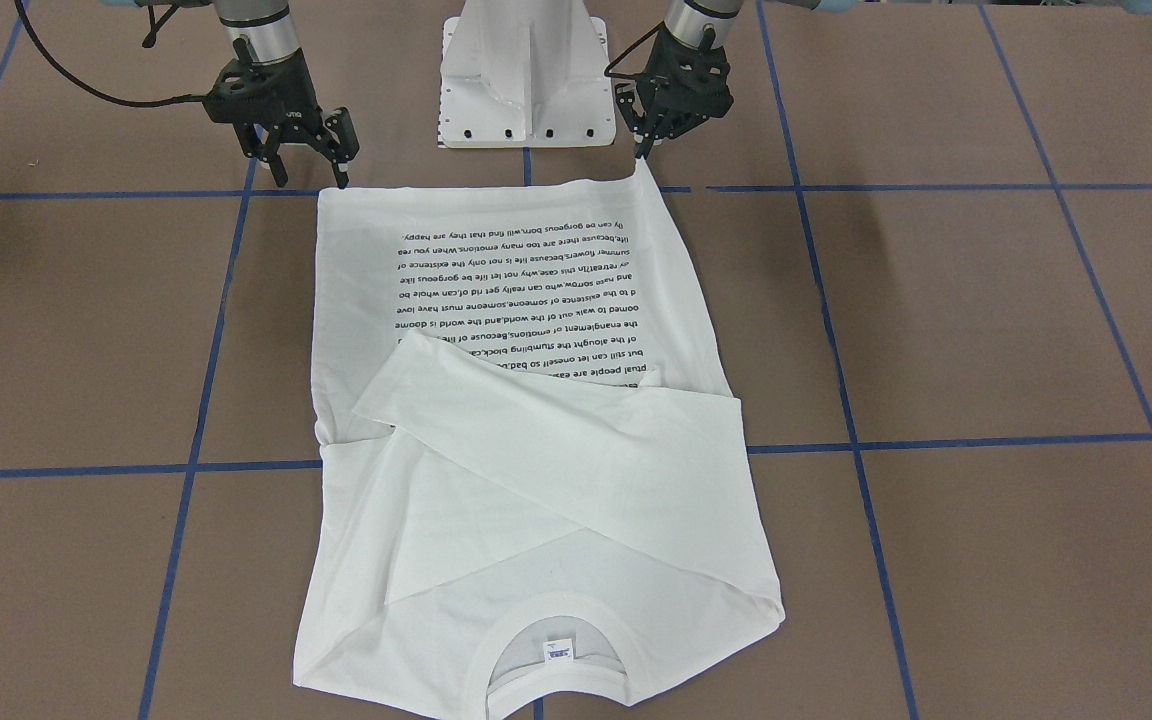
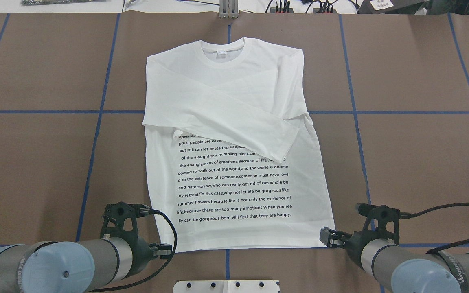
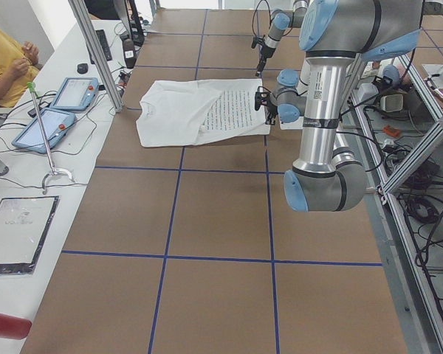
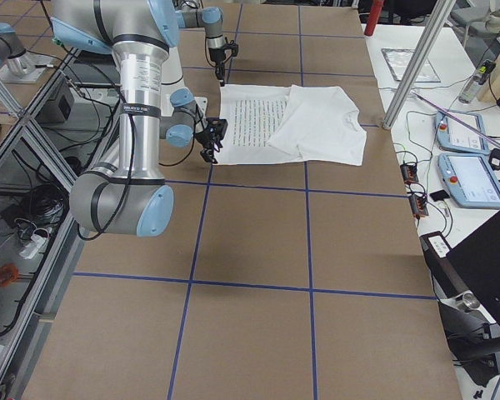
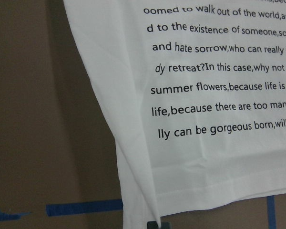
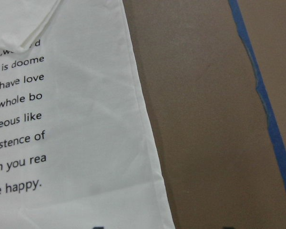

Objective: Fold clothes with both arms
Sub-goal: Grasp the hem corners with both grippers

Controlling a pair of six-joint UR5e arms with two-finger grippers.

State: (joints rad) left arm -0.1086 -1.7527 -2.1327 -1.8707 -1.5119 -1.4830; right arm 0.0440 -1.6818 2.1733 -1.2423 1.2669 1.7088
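The white long-sleeved cotton shirt [image 2: 234, 134] lies flat on the brown table [image 2: 401, 162], hem nearest the robot. The black left gripper [image 1: 646, 148] pinches one hem corner. The black right gripper [image 1: 312, 178] has its fingers apart beside the other.

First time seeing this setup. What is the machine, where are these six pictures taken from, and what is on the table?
Two robot arms stand at a brown table marked with blue tape. Four pictures come from fixed cameras: in front, over the robot's shoulders, and each table end; two come from wrist cameras. A white long-sleeved T-shirt lies flat, print up, sleeves folded across its chest. The left hand pinches one hem corner, slightly lifted; the right hand is open at the other corner, holding nothing.
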